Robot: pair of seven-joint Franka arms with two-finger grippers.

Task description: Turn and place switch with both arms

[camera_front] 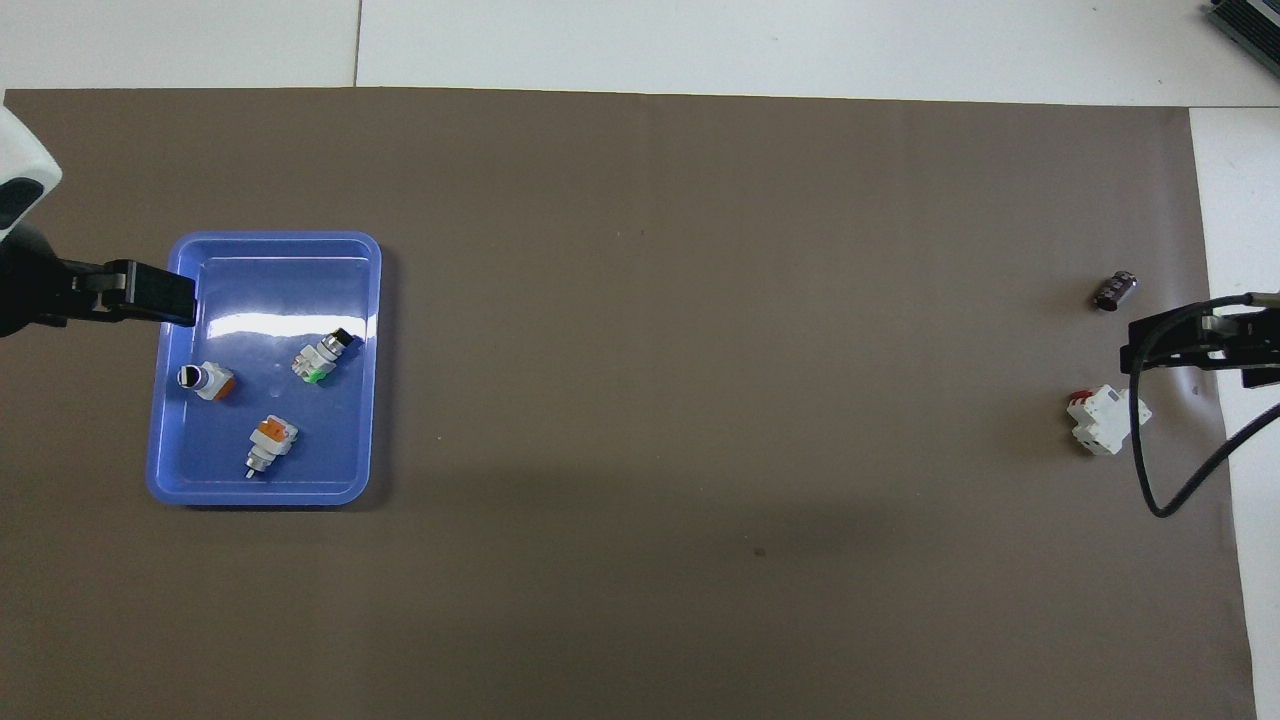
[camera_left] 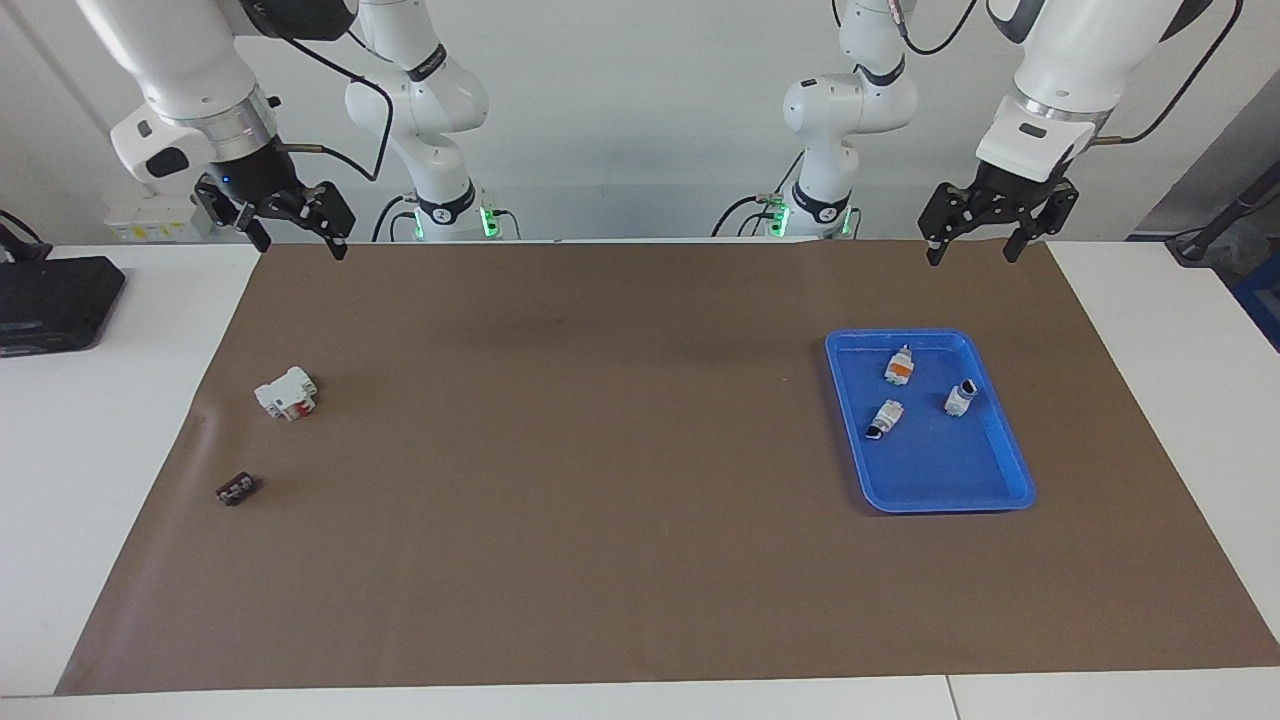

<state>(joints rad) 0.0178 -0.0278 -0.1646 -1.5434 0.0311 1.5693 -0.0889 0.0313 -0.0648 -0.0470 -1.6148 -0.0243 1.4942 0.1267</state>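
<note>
Lying in the blue tray near the desk's left-arm end, the switch looks light, stiff and slippery; grip its white sides. Left tool and right tool hang wide, empty.

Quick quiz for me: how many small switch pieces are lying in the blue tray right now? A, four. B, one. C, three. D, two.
C: three small white pieces lie apart in the blue tray, one with a green face, one with an orange top, and one with an orange side and a dark round end.
</note>
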